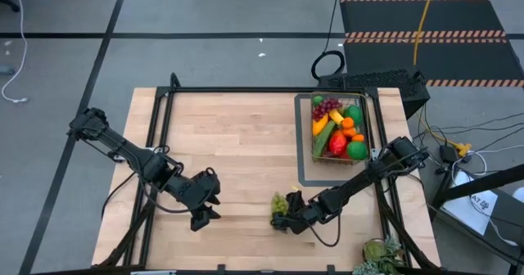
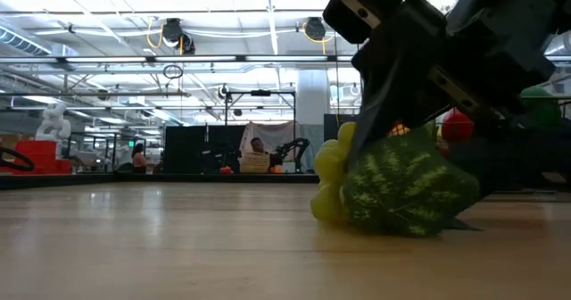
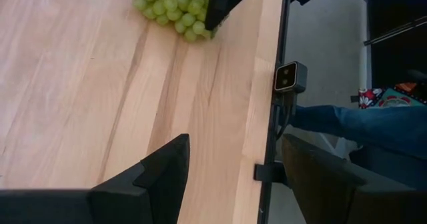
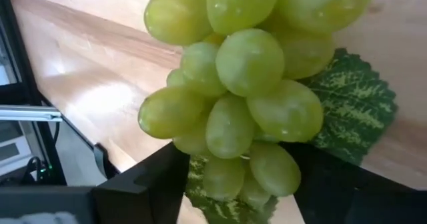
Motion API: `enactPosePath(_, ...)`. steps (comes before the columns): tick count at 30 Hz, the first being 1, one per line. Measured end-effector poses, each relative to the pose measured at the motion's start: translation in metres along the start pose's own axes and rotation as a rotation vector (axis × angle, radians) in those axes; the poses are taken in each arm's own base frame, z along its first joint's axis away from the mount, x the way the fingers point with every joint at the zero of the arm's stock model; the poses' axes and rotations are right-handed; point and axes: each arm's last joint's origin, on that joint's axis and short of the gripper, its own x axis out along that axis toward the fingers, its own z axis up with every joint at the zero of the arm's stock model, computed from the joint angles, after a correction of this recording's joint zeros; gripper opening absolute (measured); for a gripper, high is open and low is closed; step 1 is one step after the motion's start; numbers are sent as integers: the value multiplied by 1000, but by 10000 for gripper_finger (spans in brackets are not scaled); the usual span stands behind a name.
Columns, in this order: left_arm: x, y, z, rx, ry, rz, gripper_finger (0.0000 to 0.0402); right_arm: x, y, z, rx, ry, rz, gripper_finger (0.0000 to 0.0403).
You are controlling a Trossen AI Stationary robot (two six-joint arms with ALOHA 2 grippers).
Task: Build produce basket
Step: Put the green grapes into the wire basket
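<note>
On table, one green grape bunch (image 1: 281, 202) in right claw (image 1: 286, 218), one basket (image 1: 370, 144)

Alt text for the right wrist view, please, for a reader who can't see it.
A bunch of green grapes with a mottled green leaf fills the picture, sitting between the right gripper's dark fingers. Behind it lies the pale wooden table.

A robotics lab: ceiling strip lights (image 2: 134, 19), hazard-striped floor mats (image 1: 426, 17) and a wooden workbench (image 1: 237, 144).
</note>
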Motion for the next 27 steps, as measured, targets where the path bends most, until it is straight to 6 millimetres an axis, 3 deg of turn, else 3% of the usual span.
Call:
enactPosePath(13,0,0,0,7,0,1,234,1,0,5,-43,-38,3,88)
enactPosePath(21,0,0,0,7,0,1,234,1,17,3,-129,-15,178,76)
enactPosePath(27,0,0,0,22,0,2,234,-14,36,0,-265,5,347,75)
